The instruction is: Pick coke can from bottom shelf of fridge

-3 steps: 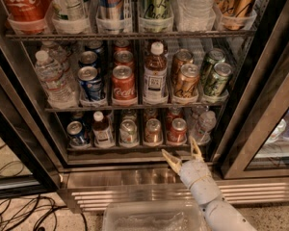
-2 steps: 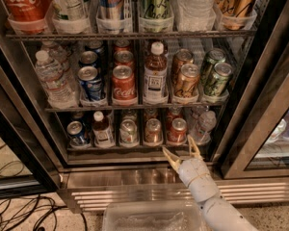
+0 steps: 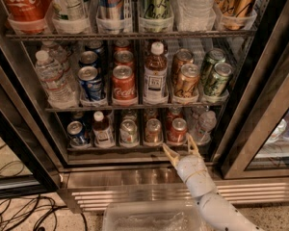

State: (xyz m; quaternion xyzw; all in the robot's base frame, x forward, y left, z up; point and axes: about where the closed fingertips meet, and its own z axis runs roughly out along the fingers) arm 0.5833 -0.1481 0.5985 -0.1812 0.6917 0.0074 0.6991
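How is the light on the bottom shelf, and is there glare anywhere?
Camera view: the bottom shelf lies dimmer than the racks above, the coke can only glinting on top; glare on the steel base panel; the pale gripper, fingers open, in front of the can, is well lit.

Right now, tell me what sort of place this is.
Likely an office pantry: a glass-door drinks fridge, stocked with cans and bottles, cables on the floor. The gripper, open, is at the bottom shelf.
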